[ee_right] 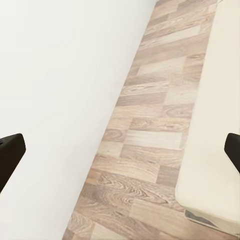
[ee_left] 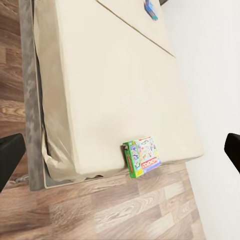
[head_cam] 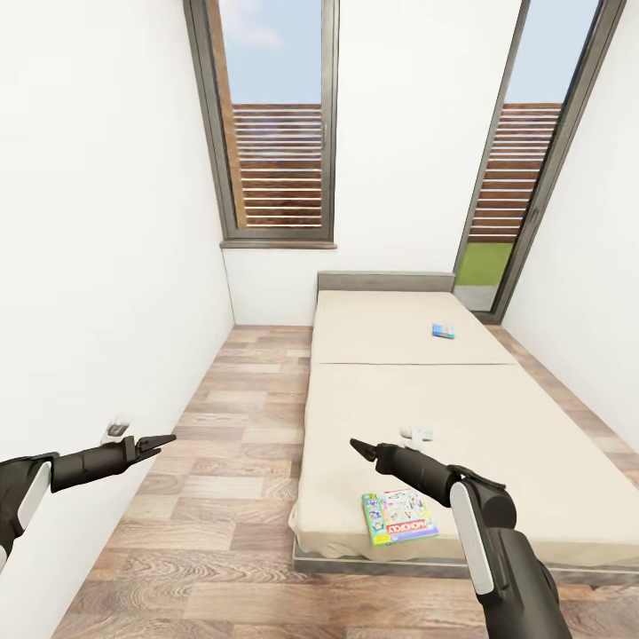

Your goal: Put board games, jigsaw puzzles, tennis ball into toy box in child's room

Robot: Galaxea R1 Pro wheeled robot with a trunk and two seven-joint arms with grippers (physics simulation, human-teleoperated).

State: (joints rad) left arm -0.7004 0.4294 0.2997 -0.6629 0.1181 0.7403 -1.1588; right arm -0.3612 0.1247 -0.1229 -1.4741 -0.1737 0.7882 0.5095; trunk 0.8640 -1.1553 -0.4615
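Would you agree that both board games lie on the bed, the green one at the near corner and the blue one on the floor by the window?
Not quite. The blue board game is not on the floor; it lies on the bed, on its far section toward the headboard, as the head view shows. The green board game does lie at the near corner.

home bedroom: low bed (head_cam: 461,417), wood floor (head_cam: 231,497), tall windows (head_cam: 275,124).

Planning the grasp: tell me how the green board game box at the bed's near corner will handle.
The flat green board game box looks rigid, likely light. Lying at the beige mattress edge, a push might slide it off. It won't roll.
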